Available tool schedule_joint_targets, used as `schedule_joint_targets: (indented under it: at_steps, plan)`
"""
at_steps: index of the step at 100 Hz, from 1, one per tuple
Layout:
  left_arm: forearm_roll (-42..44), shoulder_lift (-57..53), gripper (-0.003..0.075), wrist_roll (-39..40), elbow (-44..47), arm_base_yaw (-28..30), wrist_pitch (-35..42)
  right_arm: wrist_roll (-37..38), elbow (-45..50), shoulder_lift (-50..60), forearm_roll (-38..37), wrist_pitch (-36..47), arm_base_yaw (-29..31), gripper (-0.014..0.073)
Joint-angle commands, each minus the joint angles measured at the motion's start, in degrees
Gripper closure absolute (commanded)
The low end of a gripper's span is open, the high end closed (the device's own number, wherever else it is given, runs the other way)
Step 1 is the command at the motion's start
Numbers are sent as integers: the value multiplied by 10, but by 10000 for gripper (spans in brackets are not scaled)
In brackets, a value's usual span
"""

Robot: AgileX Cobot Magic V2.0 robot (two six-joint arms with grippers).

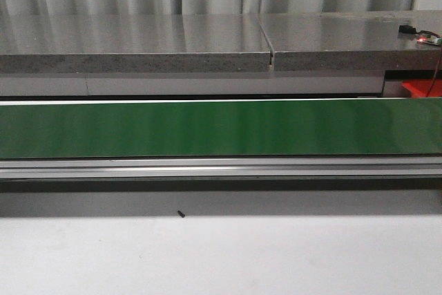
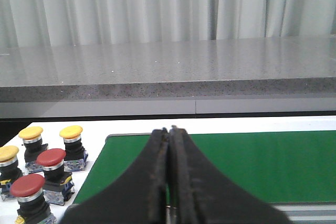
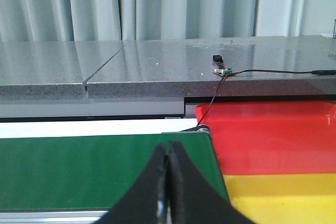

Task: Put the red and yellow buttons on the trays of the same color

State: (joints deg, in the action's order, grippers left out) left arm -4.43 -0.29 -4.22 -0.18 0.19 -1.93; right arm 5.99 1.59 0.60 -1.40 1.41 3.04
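Note:
In the left wrist view, several push buttons stand on the white surface beside the end of the green belt (image 2: 252, 163): yellow buttons (image 2: 71, 131) (image 2: 31, 133) (image 2: 8, 154) and red buttons (image 2: 51, 157) (image 2: 28, 184). My left gripper (image 2: 169, 129) is shut and empty, its tips over the belt to the right of the buttons. The right wrist view shows a red tray (image 3: 268, 137) and a yellow tray (image 3: 283, 195) past the belt's other end. My right gripper (image 3: 168, 144) is shut and empty over the green belt (image 3: 79, 169). Neither gripper shows in the front view.
The green conveyor belt (image 1: 221, 128) runs across the front view, with a metal rail (image 1: 221, 167) along its near side. A grey stone counter (image 1: 138, 43) lies behind it, carrying a small circuit board (image 3: 221, 70) with a red wire (image 3: 210, 103). A small black screw (image 1: 181, 214) lies on the white table (image 1: 221, 257).

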Motion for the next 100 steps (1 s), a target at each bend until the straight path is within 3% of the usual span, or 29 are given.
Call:
schedule_joint_targets:
  at_steps: [1,35,59,73,100]
  plan:
    - [-4,-19,741,4,19,-3,46,0,-10,11,-5,46,3,661]
    - [-10,-19,741,4,10,-3,26,0,-10,11,-5,46,3,661]
    - [-65,-15,741,4,-65,-3,-31,0,-10,11,-5,46,3,661]
    - [-80,29,741,4,-147,-3,-122,0,-10,11,-5,46,3,661]
    - [-80,217,741,4,-361,-3,-393,0,-10,11,-5,46,3,661]
